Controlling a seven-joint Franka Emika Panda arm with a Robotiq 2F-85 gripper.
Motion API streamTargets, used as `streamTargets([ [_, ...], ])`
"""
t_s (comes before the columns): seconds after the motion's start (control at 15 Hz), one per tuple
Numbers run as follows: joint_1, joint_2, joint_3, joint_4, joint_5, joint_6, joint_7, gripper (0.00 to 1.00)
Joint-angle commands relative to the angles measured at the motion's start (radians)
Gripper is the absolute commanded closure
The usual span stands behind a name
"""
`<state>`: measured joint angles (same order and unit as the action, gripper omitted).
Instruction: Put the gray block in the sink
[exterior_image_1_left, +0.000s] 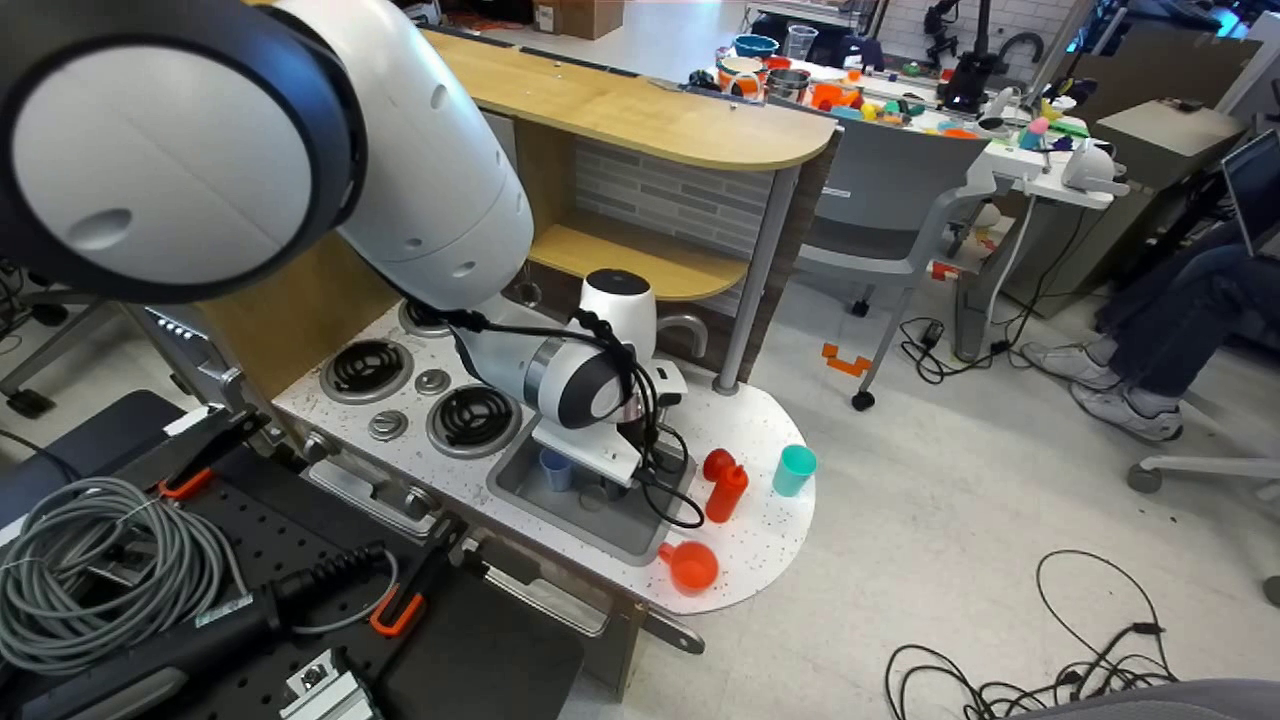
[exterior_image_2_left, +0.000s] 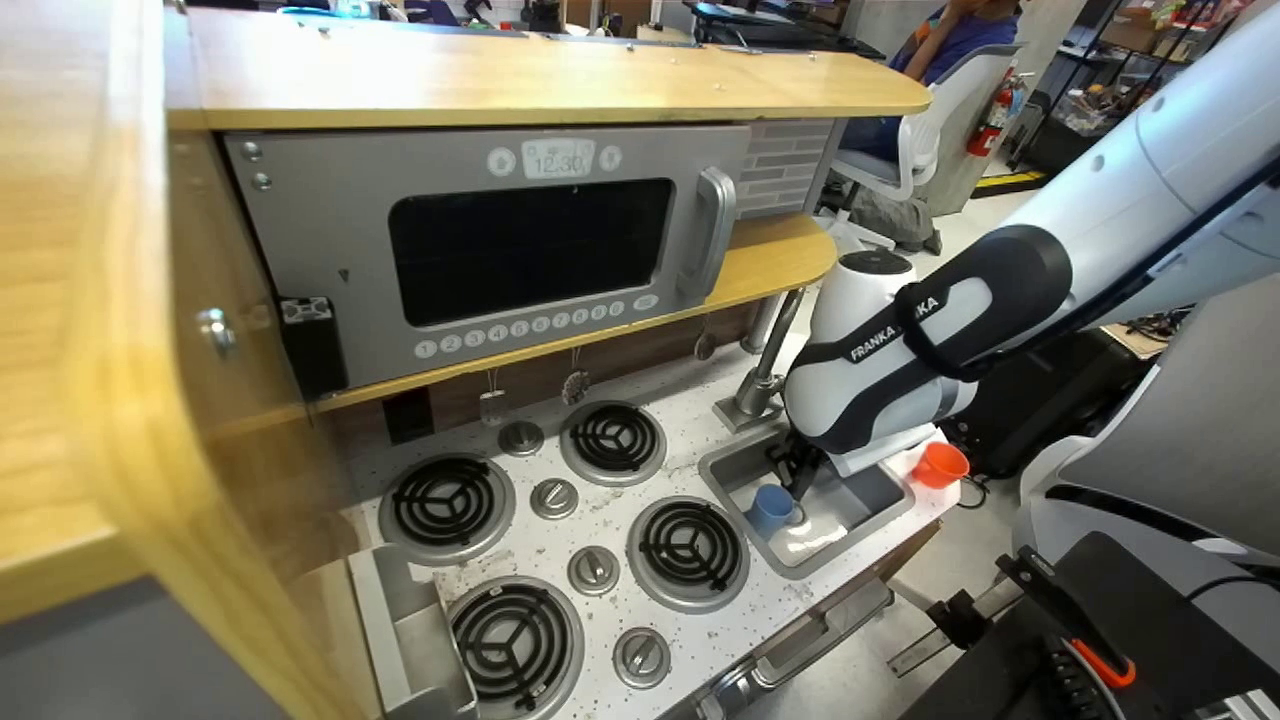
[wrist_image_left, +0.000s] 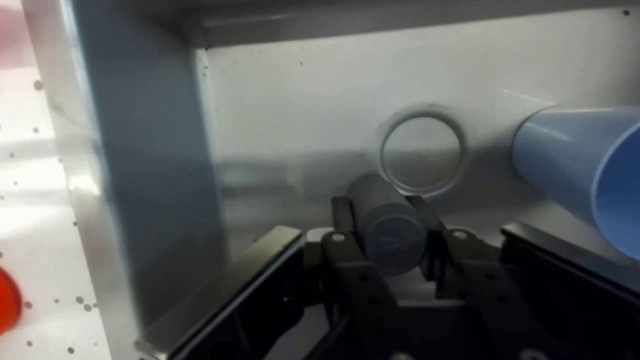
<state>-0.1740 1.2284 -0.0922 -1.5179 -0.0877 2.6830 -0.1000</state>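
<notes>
While the tool (wrist_image_left: 378, 200) grips the gray block (wrist_image_left: 390, 225), sink (wrist_image_left: 150, 150) walls (those visible) stand apart.

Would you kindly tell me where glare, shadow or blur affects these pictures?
In the wrist view, the gray block and the tool look dim, glare washes out parts of the counter, and a glint marks the sink rim; in an exterior view, the near wooden panel looks soft.

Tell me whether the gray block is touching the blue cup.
Apart: the wrist view shows sink floor between the gray block and the blue cup.
</notes>
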Motion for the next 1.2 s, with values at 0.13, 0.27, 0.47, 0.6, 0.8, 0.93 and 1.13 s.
streamTargets([
  [0.13, 0.001, 0.044, 0.005, 0.098, 0.007, -0.106, -0.008, 0.36],
  [0.27, 0.003, 0.039, 0.006, 0.094, 0.007, -0.119, -0.007, 0.23],
  [0.47, -0.001, 0.02, 0.013, 0.073, 0.011, -0.121, -0.009, 0.01],
  [0.6, -0.008, 0.001, 0.019, 0.049, 0.013, -0.118, -0.018, 0.0],
  [0.8, -0.02, -0.032, 0.027, 0.008, 0.016, -0.105, -0.03, 0.0],
  [0.93, -0.027, -0.06, 0.032, -0.019, 0.018, -0.101, -0.034, 0.0],
  [1.13, -0.036, -0.114, 0.036, -0.072, 0.019, -0.086, -0.042, 0.0],
])
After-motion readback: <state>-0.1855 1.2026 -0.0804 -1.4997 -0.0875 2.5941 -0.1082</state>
